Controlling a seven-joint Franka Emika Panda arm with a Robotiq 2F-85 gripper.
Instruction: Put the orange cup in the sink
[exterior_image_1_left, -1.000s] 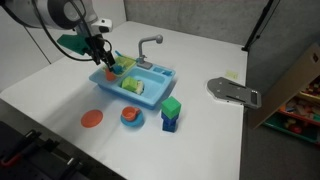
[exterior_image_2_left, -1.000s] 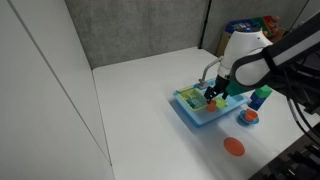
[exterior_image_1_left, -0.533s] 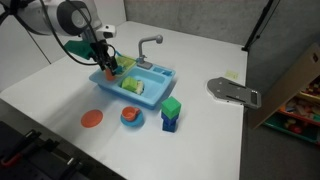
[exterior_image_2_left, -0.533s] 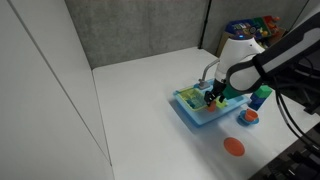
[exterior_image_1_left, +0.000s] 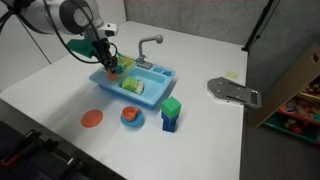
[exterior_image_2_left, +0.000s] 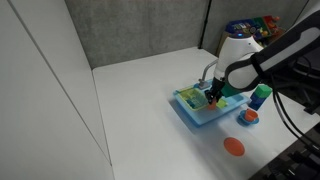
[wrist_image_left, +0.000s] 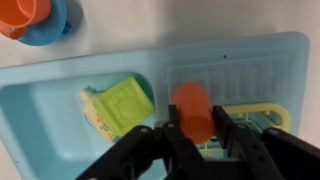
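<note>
Your hand (wrist_image_left: 195, 124), clamped on the orange cup (wrist_image_left: 192, 100), has dropped closer over the sink (wrist_image_left: 40, 110), above its ribbed right compartment in the wrist view, so lifting the cup looks next.

So on the white table (exterior_image_1_left: 60, 85) there's a flat orange disc (exterior_image_1_left: 91, 118) in the lower left of the frame, and just right of it a little orange cup on a blue saucer (exterior_image_1_left: 131, 116). Further right, a green block (exterior_image_1_left: 172, 106) sits stacked on a blue block (exterior_image_1_left: 169, 124). Off to the right lies a flat grey metal plate (exterior_image_1_left: 233, 91), well apart from the toys. The wrist view shows a tilted green and yellow toy (wrist_image_left: 118, 105) left of centre.
</note>
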